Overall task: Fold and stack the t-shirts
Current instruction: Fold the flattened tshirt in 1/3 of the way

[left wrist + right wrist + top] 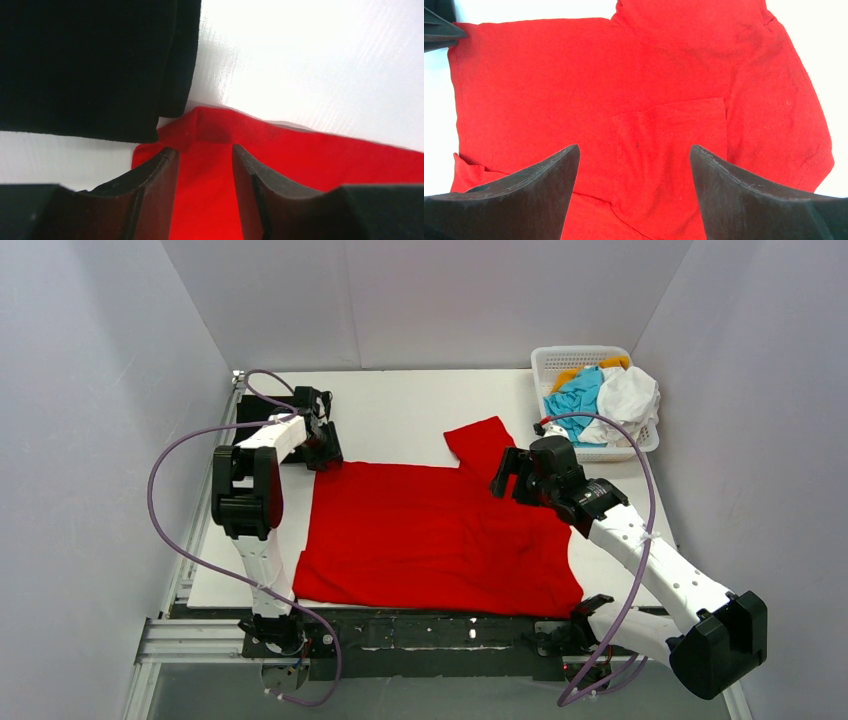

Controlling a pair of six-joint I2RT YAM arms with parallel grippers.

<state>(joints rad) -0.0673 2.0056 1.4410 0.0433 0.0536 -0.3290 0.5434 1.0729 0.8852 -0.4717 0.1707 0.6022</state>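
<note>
A large bright red t-shirt lies spread flat on the white table, one sleeve pointing to the far side. My left gripper is open at the shirt's far left corner. In the left wrist view its fingers straddle that rumpled red corner, right beside a black folded t-shirt. My right gripper is wide open and empty, hovering over the red shirt near its chest pocket. Cyan, white and orange t-shirts lie in the basket.
A white plastic lattice basket stands at the far right corner of the table. Grey walls close in on the left, back and right. The black rail with both arm bases runs along the near edge.
</note>
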